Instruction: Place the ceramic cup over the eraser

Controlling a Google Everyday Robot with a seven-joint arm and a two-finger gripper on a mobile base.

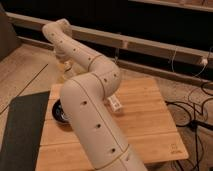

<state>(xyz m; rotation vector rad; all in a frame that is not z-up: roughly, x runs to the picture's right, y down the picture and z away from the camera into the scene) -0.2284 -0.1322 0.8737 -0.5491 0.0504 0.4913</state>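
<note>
My cream-coloured arm fills the middle of the camera view. It bends at an elbow over the wooden table (145, 125) and reaches up and back to the far left. The gripper (65, 69) hangs down from the wrist just beyond the table's far left corner and is shut. A small pale shape shows at its tip; I cannot tell if it is the ceramic cup. No eraser shows, as the arm hides much of the table's left half.
A black bowl (58, 113) peeks out left of the arm near the table's left edge. A white tube with red marks (116, 103) lies mid-table by the elbow. A dark mat (20, 130) covers the floor at left, and cables (192, 115) trail at right.
</note>
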